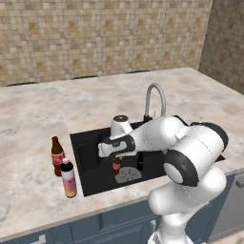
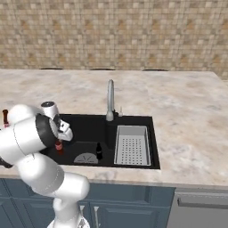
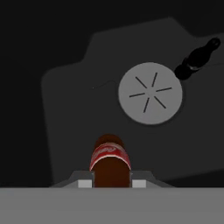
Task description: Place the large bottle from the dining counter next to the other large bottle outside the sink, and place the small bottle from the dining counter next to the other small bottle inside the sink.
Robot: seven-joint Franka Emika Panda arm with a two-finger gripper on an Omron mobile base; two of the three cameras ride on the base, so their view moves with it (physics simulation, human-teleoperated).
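My gripper is shut on a small brown bottle with a red label, which hangs neck-up over the floor of the black sink. From the base views the held small bottle is low inside the basin, left of the round drain. The other small bottle, black, stands upright in the sink just beyond the drain. On the counter left of the sink stand two large bottles side by side: a brown one with a red label and a pink-and-yellow one with a light cap.
A curved faucet rises behind the sink. A grey perforated rack fills the sink's right part. My white arm reaches over the basin's front edge. Marble counter spreads all around, with a tiled wall behind.
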